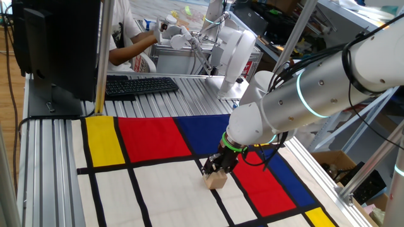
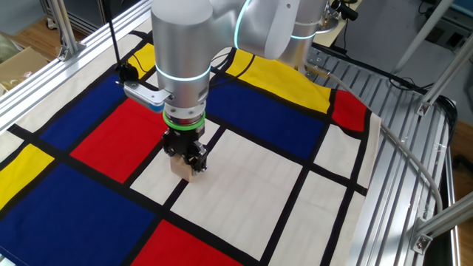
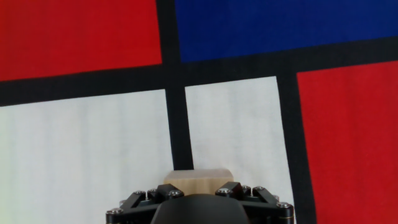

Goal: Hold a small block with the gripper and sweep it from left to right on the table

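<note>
The small block (image 1: 216,180) is a light-tan wooden cube, and it rests on the table's cloth (image 1: 158,189) on a white rectangle beside a black line. My gripper (image 1: 218,165) stands over it, black fingers closed on its two sides, green ring above. From the other fixed view the block (image 2: 180,169) pokes out below the gripper (image 2: 185,157), close to a black line. Looking along the hand, I see the block's top (image 3: 198,178) between the two black fingers (image 3: 157,193), at the bottom edge of the picture.
A black keyboard (image 1: 140,84) and a monitor (image 1: 53,44) sit on the aluminium rails behind the cloth. A person (image 1: 132,34) works at the far end. White robot parts (image 1: 237,50) stand at the back right. The cloth's edge (image 2: 366,170) meets bare rails.
</note>
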You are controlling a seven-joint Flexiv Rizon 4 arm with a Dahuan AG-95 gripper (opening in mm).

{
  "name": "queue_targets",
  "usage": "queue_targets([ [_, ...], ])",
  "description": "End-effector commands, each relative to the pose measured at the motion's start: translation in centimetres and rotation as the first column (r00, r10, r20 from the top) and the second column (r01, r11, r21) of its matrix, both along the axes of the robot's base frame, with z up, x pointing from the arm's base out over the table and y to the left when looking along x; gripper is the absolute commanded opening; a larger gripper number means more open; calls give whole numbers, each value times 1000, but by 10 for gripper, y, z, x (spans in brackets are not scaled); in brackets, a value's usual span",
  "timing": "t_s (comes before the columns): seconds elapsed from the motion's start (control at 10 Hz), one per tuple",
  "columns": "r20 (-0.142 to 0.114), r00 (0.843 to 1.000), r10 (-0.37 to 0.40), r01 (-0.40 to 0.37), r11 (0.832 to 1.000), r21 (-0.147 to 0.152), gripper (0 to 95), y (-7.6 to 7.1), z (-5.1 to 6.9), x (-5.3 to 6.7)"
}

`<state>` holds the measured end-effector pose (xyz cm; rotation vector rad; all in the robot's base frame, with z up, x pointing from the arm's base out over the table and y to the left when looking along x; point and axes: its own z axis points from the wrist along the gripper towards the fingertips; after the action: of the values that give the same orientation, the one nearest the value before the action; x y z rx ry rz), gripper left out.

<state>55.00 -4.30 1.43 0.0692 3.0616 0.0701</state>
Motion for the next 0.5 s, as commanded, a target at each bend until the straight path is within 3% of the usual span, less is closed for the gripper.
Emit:
queue_targets([
  [0.1,1,1000,-2,2,1000,-1,0,1,0,-1],
  [0.5,4,1000,-3,3,1000,-4,0,3,-1,-1],
])
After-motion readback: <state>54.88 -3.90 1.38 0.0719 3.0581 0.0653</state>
